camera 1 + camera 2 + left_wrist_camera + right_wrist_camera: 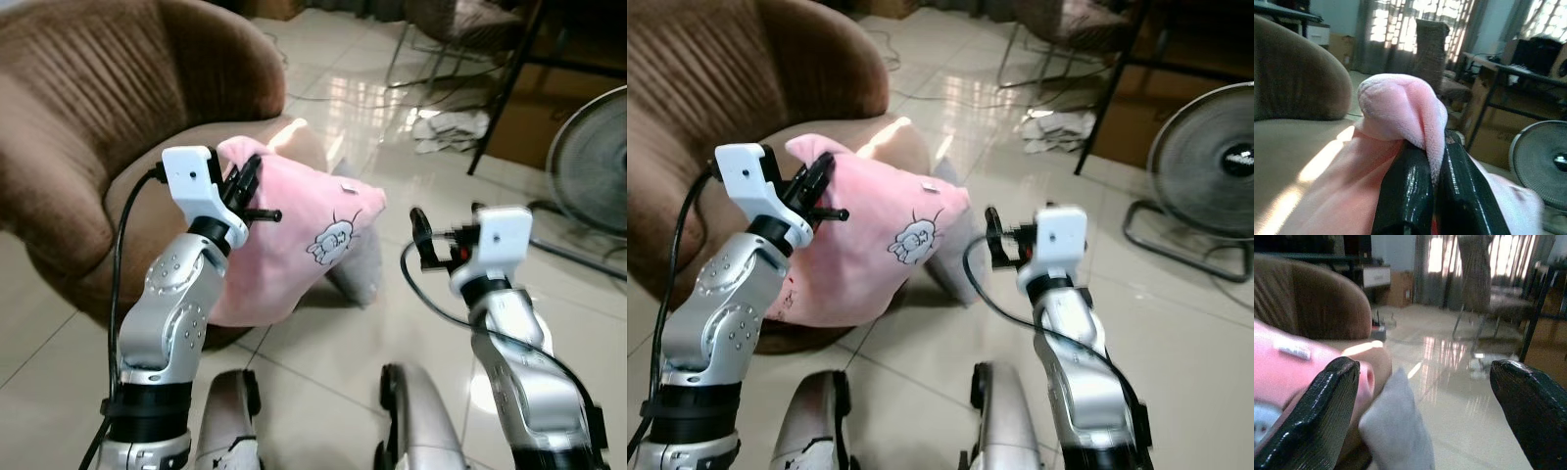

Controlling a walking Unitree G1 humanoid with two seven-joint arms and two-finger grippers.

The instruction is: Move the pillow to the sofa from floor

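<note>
Left wrist view is showing the left claw (pixel 1432 186) pinching the pink pillow (pixel 294 245) over the sofa (pixel 88 127); right claw (pixel 1427 416) is hanging wide apart; letting go likely comes next.

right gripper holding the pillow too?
No. The right gripper has its jaws wide apart with nothing between them; the pink pillow sits beside it.

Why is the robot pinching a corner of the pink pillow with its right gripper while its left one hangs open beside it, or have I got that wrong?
You have the arms swapped. The left gripper pinches a corner of the pink pillow, as the left wrist view shows: both black fingers squeeze the fabric. The right gripper is the open one, beside the pillow and holding nothing.
</note>
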